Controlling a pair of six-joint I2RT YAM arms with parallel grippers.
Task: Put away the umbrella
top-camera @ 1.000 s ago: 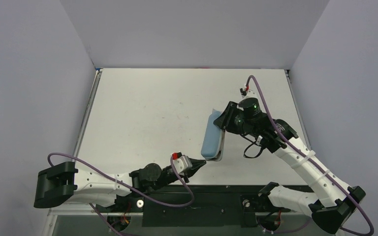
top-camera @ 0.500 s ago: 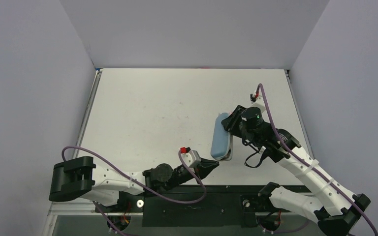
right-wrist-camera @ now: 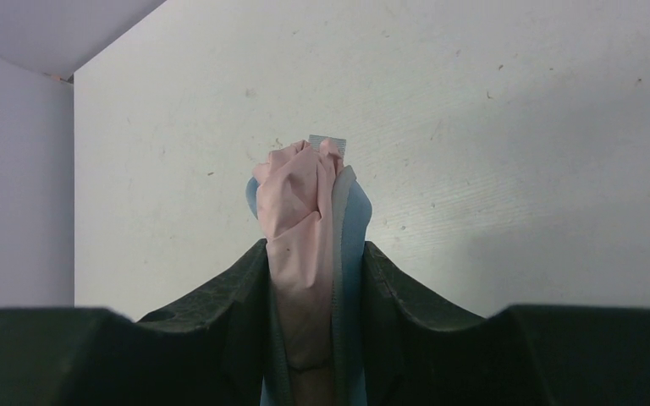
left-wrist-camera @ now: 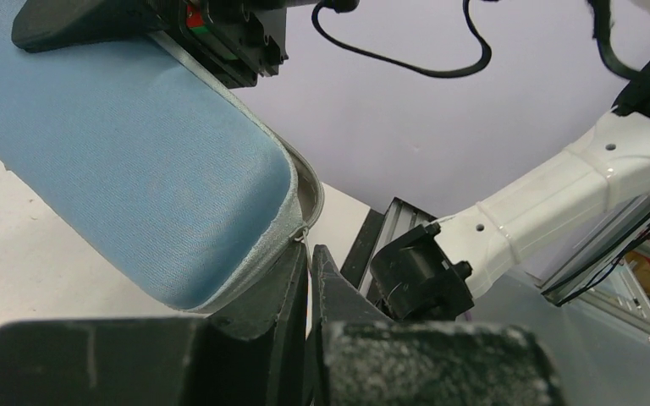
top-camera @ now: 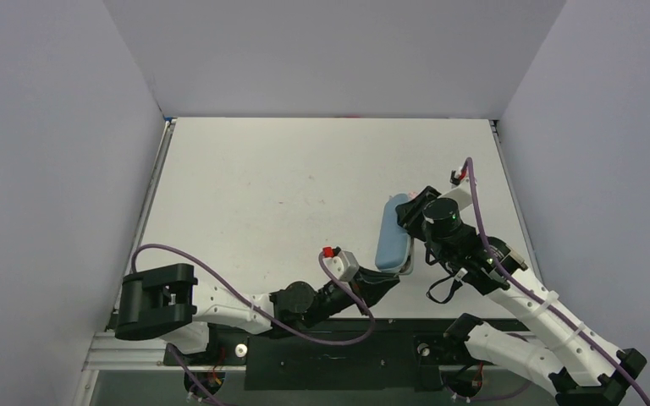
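The right hand (right-wrist-camera: 313,258), angled down over the white counter (top-camera: 262,178) towards its near edge, clamps the light blue oblong fabric case (top-camera: 392,235) with the salmon-pink folding umbrella (right-wrist-camera: 294,196) bunched inside. The left hand (left-wrist-camera: 309,254), stretched low along that edge, has its fingers pressed together at the case's zip seam.

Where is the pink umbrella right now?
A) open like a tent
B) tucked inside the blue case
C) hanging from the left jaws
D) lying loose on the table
B: in the right wrist view the pink umbrella pokes out from between the halves of the blue case, which the right jaws squeeze.
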